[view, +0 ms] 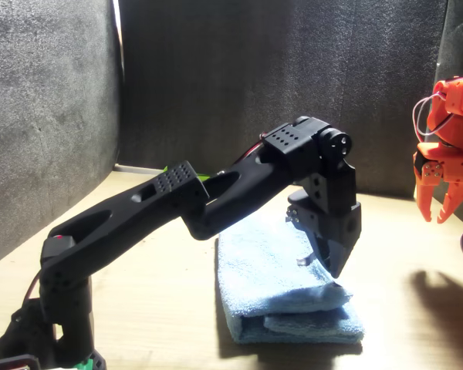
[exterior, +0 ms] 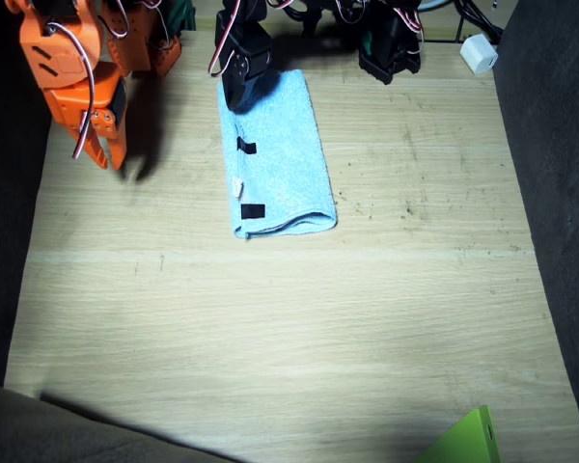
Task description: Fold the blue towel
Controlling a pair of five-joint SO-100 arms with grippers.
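Observation:
The blue towel [exterior: 275,154] [view: 282,289] lies folded into a long narrow strip on the wooden table, with the fold along its right side in the fixed view. Two black tape tabs [exterior: 247,147] and a white tag [exterior: 237,185] show along its open edge. My left gripper [exterior: 237,95] [view: 336,271], black, points down over the towel's far end. Its jaws are together and its tip sits just above the cloth, with nothing seen in it. My right gripper [exterior: 101,149] [view: 434,210], orange, hangs open off the towel to the side, holding nothing.
A white block [exterior: 479,53] lies by the left arm's base [exterior: 391,43]. A green corner [exterior: 468,439] pokes in at the table's near edge. Dark foam walls [view: 255,69] close the sides. Bare wood [exterior: 270,328] stretches in front of the towel.

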